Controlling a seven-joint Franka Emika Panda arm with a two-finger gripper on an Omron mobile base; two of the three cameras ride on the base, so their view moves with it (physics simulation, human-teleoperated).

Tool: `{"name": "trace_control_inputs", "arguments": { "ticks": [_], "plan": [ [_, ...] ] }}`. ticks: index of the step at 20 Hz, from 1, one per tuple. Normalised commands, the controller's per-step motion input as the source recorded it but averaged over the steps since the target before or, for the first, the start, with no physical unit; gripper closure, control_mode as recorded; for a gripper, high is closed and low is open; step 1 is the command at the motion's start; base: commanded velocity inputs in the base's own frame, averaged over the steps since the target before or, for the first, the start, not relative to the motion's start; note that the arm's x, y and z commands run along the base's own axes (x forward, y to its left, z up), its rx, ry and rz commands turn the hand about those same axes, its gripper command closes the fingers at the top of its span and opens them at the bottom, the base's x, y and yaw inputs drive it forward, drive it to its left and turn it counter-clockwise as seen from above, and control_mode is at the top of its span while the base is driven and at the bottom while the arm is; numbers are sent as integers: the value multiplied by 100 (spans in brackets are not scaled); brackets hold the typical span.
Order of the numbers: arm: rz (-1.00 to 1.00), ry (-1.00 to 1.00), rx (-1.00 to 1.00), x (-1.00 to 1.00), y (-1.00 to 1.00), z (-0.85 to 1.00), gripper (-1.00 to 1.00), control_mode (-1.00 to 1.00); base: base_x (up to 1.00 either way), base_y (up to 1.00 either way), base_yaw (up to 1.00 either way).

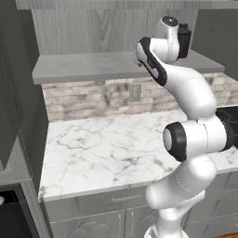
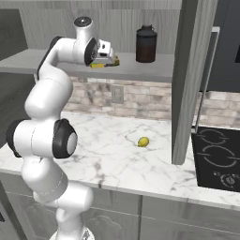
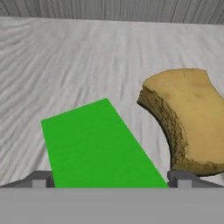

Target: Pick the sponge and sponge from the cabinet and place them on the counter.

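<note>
The bright green flat sponge [image 3: 98, 146] lies on the pale grey cabinet shelf [image 3: 65, 65], running down between my two fingertips. The yellow-brown chunky sponge [image 3: 188, 122] sits just to its right, close beside it. My gripper [image 3: 111, 179] is open, one finger [image 3: 41, 179] on each side of the green sponge's near end. In the right base view the gripper [image 2: 108, 61] hovers low over the shelf [image 2: 140, 70], with a yellow sliver of sponge [image 2: 97, 65] under the hand. The marble counter [image 2: 117, 154] stretches below.
A tall dark lidded canister [image 2: 146, 43] stands on the shelf to the right of the hand. A small yellow-green lemon [image 2: 143, 141] rests on the counter. An open cabinet door [image 2: 187, 79] hangs edge-on at the right, with the black stovetop [image 2: 218, 159] beyond.
</note>
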Motion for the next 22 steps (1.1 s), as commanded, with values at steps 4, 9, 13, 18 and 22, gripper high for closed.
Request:
{"name": "trace_control_inputs", "arguments": {
  "ticks": [4, 9, 13, 18, 22],
  "plan": [
    [0, 4, 0, 0, 0, -22, 100, -100, 0, 0, 0],
    [0, 0, 0, 0, 0, -1, 100, -100, 0, 0, 0],
    [0, 0, 0, -8, 0, 0, 100, -100, 0, 0, 0],
    [1, -5, 0, -72, 0, 0, 100, -100, 0, 0, 0],
    [1, -8, 0, -93, -1, 0, 100, -100, 0, 0, 0]
  ]
}}
